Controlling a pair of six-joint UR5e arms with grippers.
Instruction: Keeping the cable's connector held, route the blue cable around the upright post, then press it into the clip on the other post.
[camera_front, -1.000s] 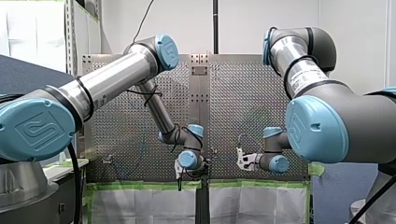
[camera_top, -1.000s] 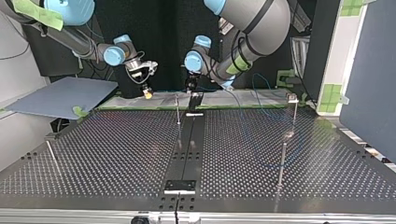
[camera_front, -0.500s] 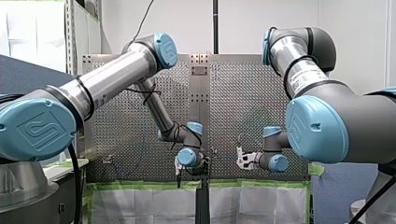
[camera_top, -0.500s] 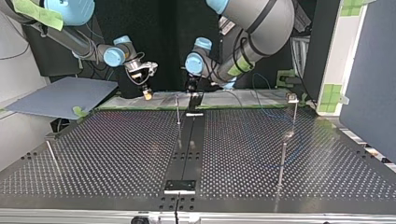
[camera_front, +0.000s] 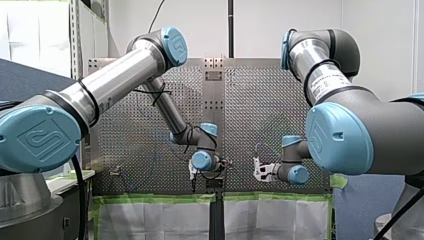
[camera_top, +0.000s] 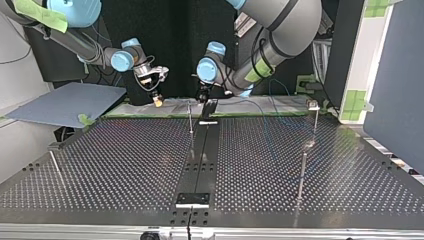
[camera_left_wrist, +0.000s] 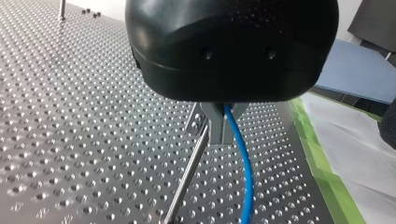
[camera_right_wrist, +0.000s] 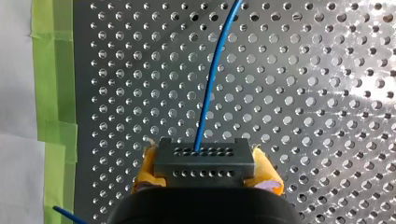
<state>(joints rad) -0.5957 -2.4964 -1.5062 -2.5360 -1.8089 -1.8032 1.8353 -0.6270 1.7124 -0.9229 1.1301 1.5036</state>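
The left arm has just lifted its wrist and nudged it toward the panel's centre strip, as the front view shows. The right arm hasn't budged. The black left gripper (camera_left_wrist: 219, 137) has its metal fingers pinched on the thin blue cable (camera_left_wrist: 246, 182), which curves down toward the panel. It sits right beside the slim upright steel post (camera_left_wrist: 187, 177); whether it touches the post or is just off it, I can't quite say. Over at the panel's edge, by the green tape (camera_right_wrist: 53, 70), the right gripper (camera_right_wrist: 205, 173) hangs in front of the upright perforated metal panel (camera_right_wrist: 327, 93). Its yellow pads (camera_right_wrist: 268, 175) are clamped on the grey block connector with rows of holes (camera_right_wrist: 204, 156), and the cable runs out of the connector's face. At the top view's right, the metal post with the clip (camera_top: 314, 107) stands well apart from both grippers.
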